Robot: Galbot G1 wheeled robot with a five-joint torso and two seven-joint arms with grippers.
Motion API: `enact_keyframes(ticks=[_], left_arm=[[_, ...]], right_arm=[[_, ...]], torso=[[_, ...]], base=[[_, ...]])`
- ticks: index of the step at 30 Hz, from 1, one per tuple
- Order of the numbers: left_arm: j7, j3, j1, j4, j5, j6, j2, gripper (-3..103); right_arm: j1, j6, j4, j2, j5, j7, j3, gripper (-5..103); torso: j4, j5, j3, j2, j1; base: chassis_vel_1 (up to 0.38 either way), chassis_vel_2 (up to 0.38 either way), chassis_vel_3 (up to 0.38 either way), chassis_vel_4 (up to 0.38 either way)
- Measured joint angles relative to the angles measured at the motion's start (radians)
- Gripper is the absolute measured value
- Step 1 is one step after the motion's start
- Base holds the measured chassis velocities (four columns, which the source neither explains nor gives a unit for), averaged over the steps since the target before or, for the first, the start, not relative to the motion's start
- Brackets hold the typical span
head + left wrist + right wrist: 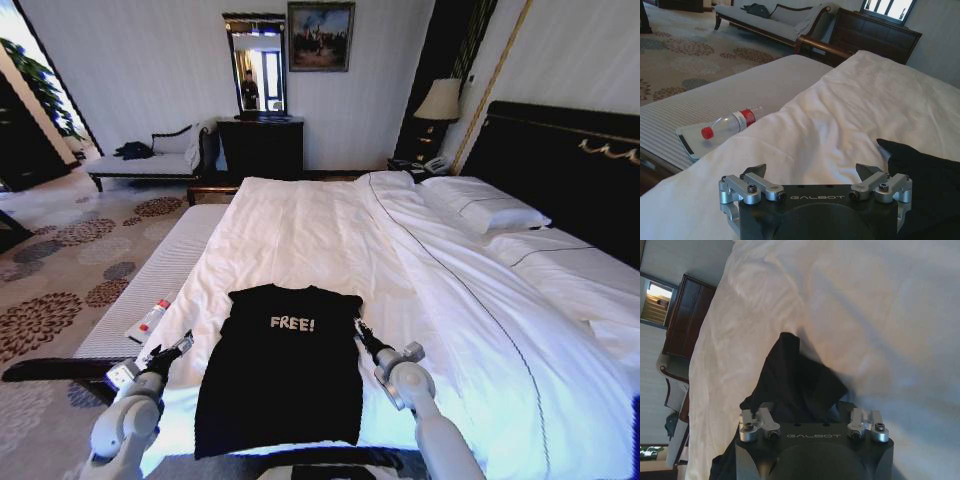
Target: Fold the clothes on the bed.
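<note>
The clothes, a black T-shirt (280, 375) with white "FREE!" lettering, lie flat, chest up, near the foot of the white bed (330, 230). My left gripper (182, 345) hovers open over the duvet just left of the shirt and does not touch it. In the left wrist view its fingers (756, 173) stand wide apart, with the shirt's edge (925, 175) off to one side. My right gripper (359, 329) is at the shirt's right sleeve. The right wrist view shows this gripper (810, 415) open, with the dark sleeve (795, 380) bunched between and ahead of its fingers.
A clear plastic bottle (152, 316) with a red cap lies on a white tray on the striped bench (170, 260) left of the bed. Pillows (490, 212) and a dark headboard (570, 160) are at the right. A chaise longue (150, 162) and dresser (260, 145) stand by the far wall.
</note>
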Motion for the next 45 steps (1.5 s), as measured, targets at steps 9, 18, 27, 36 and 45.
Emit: enact_keyframes(ticks=[9, 18, 27, 36, 45], left_arm=[[-0.009, 0.004, 0.000, -0.010, 0.004, 0.004, -0.015, 100], [-0.010, 0.006, -0.002, -0.011, 0.003, 0.005, -0.017, 100], [-0.010, 0.015, -0.009, -0.006, 0.005, 0.005, -0.017, 100], [-0.010, 0.020, -0.012, -0.003, 0.005, 0.004, -0.021, 100], [-0.010, 0.018, -0.013, 0.001, 0.004, 0.001, -0.023, 100]], right_arm=[[0.016, 0.012, -0.033, -0.009, -0.007, -0.001, 0.007, 35], [0.017, 0.032, -0.044, -0.010, -0.028, -0.002, 0.018, 3], [0.005, 0.059, -0.016, -0.025, -0.040, 0.003, 0.051, 0], [-0.053, 0.087, 0.025, -0.010, -0.074, 0.027, 0.056, 0], [-0.100, 0.080, 0.043, 0.016, -0.110, 0.042, 0.042, 9]], torso=[[0.0000, 0.0000, 0.000, 0.000, 0.000], [0.0000, 0.0001, 0.000, 0.000, 0.000], [0.0000, 0.0000, 0.000, 0.000, 0.000], [0.0000, 0.0000, 0.000, 0.000, 0.000], [0.0000, 0.0000, 0.000, 0.000, 0.000]], base=[[0.000, 0.000, 0.000, 0.000], [0.000, 0.000, 0.000, 0.000], [0.000, 0.000, 0.000, 0.000], [0.000, 0.000, 0.000, 0.000], [0.000, 0.000, 0.000, 0.000]])
